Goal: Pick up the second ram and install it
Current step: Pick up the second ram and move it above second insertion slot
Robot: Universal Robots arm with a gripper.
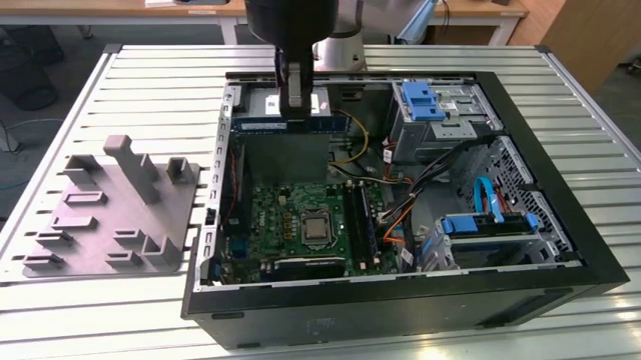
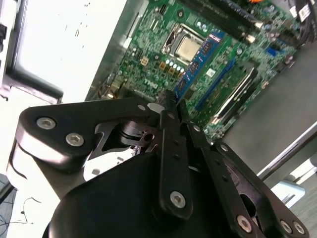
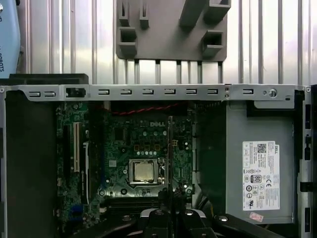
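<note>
While jaws clamp the second ram (image 1: pixel 255 125), its middle hidden

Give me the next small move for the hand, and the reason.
Probably carry the second ram toward the memory slots beside the processor socket: the hand holds it high over the motherboard, not yet above them.
</note>
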